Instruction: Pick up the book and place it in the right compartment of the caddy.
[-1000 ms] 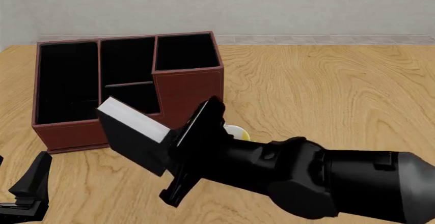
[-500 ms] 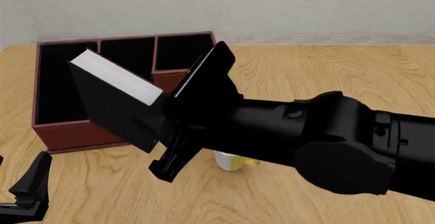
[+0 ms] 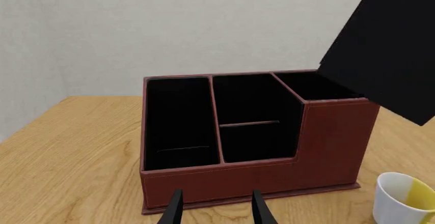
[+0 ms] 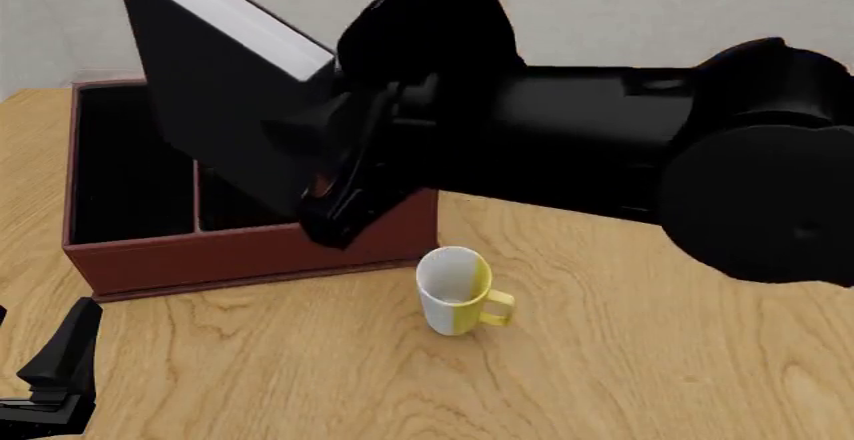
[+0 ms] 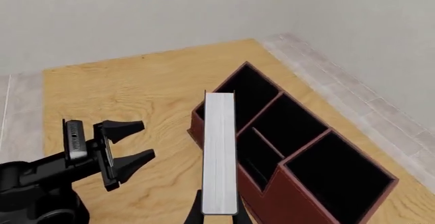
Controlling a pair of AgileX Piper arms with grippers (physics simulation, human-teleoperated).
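Surface: wooden table [image 4: 641,360], backed by a pale wall.
Caddy [image 3: 251,183]: four black-lined sections are seen bare inside; the right compartment [image 5: 337,175] lies below and ahead of the raised claw.
Right gripper [image 5: 219,215]: pinched on the book [image 4: 220,100], which is held tilted in the air above the caddy.
Left gripper [image 3: 216,211]: fingers are spread, nothing is held, low before the caddy.
Mug [image 4: 457,290]: stands under the right arm, beside the caddy.

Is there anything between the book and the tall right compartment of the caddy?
Nothing visible. The right hand holds the book in the air above the caddy; the right compartment looks open and empty. The mug sits on the table outside it.
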